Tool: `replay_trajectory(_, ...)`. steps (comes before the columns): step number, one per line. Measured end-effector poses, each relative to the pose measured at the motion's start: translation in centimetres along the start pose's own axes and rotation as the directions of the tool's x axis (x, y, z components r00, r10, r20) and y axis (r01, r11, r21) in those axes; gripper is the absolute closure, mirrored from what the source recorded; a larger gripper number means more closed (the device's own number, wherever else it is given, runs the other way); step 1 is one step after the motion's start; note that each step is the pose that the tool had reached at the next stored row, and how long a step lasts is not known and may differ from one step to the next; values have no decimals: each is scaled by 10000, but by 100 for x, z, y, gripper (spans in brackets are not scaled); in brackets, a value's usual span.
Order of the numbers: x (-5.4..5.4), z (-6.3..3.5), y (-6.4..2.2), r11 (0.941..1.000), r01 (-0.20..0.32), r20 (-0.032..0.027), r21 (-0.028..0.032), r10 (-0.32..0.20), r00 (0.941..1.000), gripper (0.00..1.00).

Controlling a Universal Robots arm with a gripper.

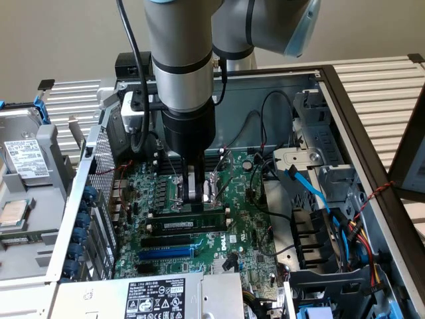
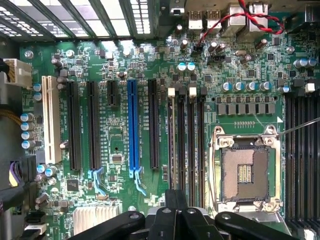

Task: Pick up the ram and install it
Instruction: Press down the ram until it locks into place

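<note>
Exterior view. An open computer case (image 1: 345,100) lies under the arm (image 1: 182,60). The gripper (image 1: 194,191) stands over the motherboard (image 1: 199,246), beside the bare CPU socket (image 1: 214,187), with its fingers pressed together. Just below the fingertips, the ram (image 1: 188,223) lies along the memory slots: a long, thin, dark stick with a white label strip. Whether the fingertips touch its upper edge or stop just short cannot be told. Further on lies the blue slot (image 1: 167,252). A hard drive (image 1: 26,159) sits outside the case, at the exterior view's left.

Wrist view. The closed gripper (image 2: 176,210) looks straight down on the board. The memory slots (image 2: 186,145), black with white end clips, run away from the fingertips, between the blue slot (image 2: 132,130) and the CPU socket (image 2: 245,172). The ram cannot be made out for certain among them here.

Handling, as a judgement. The ram is likely light, stiff and thin, with smooth faces that offer little purchase. It is fragile: chips and edge contacts should not be squeezed or scraped. The best hold is probably across its two flat faces near mid-length, at the upper edge, keeping it upright and parallel to the slot.
</note>
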State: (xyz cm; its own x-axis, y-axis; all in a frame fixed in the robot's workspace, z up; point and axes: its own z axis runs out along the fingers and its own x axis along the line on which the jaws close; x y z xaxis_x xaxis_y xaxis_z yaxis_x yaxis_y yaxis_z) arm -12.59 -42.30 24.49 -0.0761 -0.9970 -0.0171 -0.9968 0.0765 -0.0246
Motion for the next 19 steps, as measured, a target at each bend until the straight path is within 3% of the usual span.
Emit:
replay_trajectory(3,-1,2,-28,10000,-1,-5,-93,0,10000,90)
replay_trajectory(9,-1,10,-30,9999,-2,-7,-114,2,10000,90)
replay_trajectory(13,0,64,-28,9997,-4,2,-253,4,10000,90)
replay_trajectory(16,1,81,-27,9996,-4,8,-283,5,10000,90)
replay_trajectory(19,0,83,-35,9996,-3,51,-288,5,10000,90)
